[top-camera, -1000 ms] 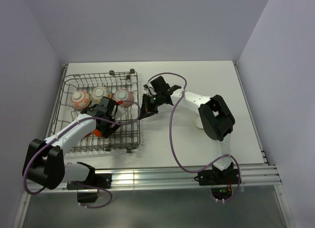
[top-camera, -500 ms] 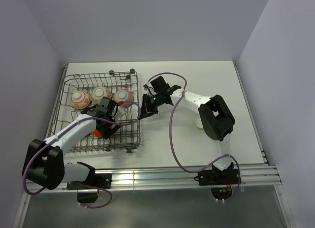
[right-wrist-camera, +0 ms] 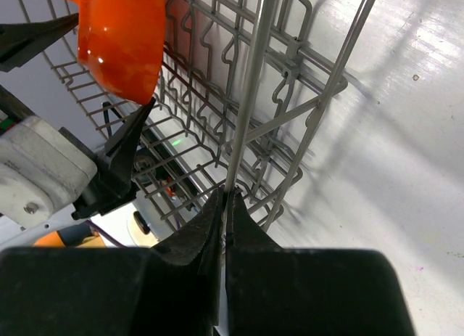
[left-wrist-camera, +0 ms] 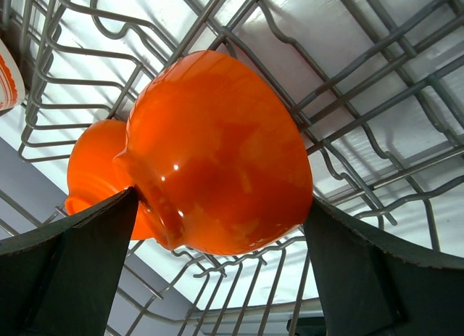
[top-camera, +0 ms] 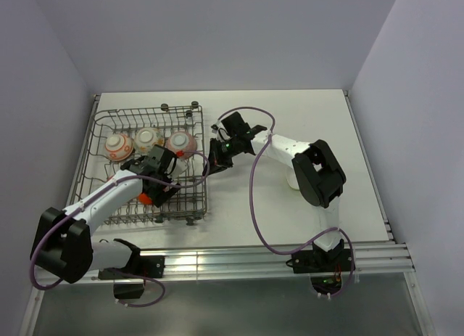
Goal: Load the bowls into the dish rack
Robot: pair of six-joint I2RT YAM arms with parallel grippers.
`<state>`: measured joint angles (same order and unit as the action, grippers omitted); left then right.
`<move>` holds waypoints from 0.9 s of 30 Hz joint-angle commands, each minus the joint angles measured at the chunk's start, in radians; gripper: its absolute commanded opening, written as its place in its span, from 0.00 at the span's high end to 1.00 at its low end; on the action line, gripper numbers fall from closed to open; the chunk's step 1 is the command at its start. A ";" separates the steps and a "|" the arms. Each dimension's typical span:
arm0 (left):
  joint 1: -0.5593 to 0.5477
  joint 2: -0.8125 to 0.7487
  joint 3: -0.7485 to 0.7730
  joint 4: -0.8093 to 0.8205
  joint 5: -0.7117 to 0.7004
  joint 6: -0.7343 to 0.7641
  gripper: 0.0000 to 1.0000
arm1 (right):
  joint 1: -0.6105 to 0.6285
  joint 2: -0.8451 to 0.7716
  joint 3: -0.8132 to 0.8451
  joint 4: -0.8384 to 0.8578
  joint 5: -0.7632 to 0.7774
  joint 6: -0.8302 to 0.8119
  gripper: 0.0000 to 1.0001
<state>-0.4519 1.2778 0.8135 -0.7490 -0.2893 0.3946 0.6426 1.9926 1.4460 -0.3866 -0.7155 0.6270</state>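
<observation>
The dish rack (top-camera: 105, 123), a grey wire basket, stands at the left of the table. Three patterned bowls (top-camera: 146, 138) sit in its far row. In the left wrist view a glossy orange bowl (left-wrist-camera: 217, 154) lies on its side on the tines, with a second orange bowl (left-wrist-camera: 90, 169) behind it. My left gripper (left-wrist-camera: 221, 199) is open, one finger on each side of the near orange bowl. My right gripper (right-wrist-camera: 225, 198) is shut on a wire of the rack's right rim (right-wrist-camera: 254, 96). The orange bowl (right-wrist-camera: 119, 38) also shows in the right wrist view.
The edge of a patterned bowl (left-wrist-camera: 6, 75) shows at the far left of the left wrist view. The rack's upright tines (left-wrist-camera: 348, 133) surround my left fingers. White table surface (top-camera: 290, 125) lies right of the rack, walled on three sides.
My left gripper has opened a little wider around the orange bowl, and its arm has shifted slightly. The right gripper has kept its hold on the rack wire.
</observation>
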 commanded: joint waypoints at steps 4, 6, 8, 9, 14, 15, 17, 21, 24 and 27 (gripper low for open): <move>-0.042 -0.040 0.015 -0.029 -0.033 -0.051 0.00 | 0.008 0.015 0.024 -0.021 0.016 -0.058 1.00; -0.053 -0.040 0.013 -0.030 -0.066 -0.054 0.00 | 0.008 0.017 0.030 -0.024 0.016 -0.061 1.00; -0.059 -0.041 0.012 -0.033 -0.073 -0.054 0.00 | 0.008 0.017 0.031 -0.026 0.016 -0.059 1.00; -0.060 -0.041 0.010 -0.035 -0.082 -0.057 0.00 | 0.008 0.015 0.031 -0.026 0.016 -0.062 1.00; -0.073 -0.055 -0.002 -0.046 -0.090 -0.059 0.01 | 0.008 0.018 0.033 -0.026 0.017 -0.064 1.00; -0.074 -0.057 -0.002 -0.047 -0.093 -0.060 0.00 | 0.008 0.018 0.034 -0.028 0.017 -0.066 1.00; -0.076 -0.064 0.001 -0.052 -0.096 -0.065 0.01 | 0.008 0.020 0.039 -0.031 0.017 -0.069 1.00; -0.077 -0.081 0.050 -0.069 -0.087 -0.080 0.00 | 0.008 0.017 0.037 -0.031 0.031 -0.079 1.00; -0.077 -0.097 0.110 -0.082 -0.051 -0.102 0.01 | 0.008 0.008 0.039 -0.037 0.039 -0.087 1.00; -0.073 -0.110 0.182 -0.093 0.013 -0.134 0.00 | 0.008 -0.001 0.040 -0.041 0.047 -0.089 0.84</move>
<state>-0.5232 1.2110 0.8967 -0.8406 -0.3397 0.3107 0.6430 1.9980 1.4590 -0.4049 -0.7136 0.6079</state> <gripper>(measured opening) 0.995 0.104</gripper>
